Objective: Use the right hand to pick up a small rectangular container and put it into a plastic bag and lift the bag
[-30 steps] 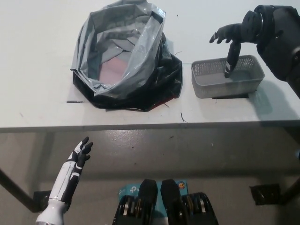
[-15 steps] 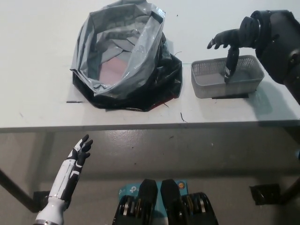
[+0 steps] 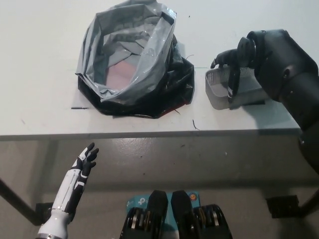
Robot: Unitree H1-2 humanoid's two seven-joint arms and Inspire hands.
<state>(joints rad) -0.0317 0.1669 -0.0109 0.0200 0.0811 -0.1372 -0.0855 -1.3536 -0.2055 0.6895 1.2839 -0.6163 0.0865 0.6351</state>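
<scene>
Here the right hand [image 3: 228, 67] reaches into the basket [image 3: 219, 92] near the table's [image 3: 45, 64] right edge, fingers spread, gripping nothing. The open bag [image 3: 130, 59] sits mid-table. The left hand [image 3: 85, 160] hangs below the front edge, fingers apart.

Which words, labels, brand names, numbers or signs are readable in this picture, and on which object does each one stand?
None can be read.
Plastic bag: no print visible.
Mesh container: no label visible.
Right robot hand, left robot hand: no markings legible.
</scene>
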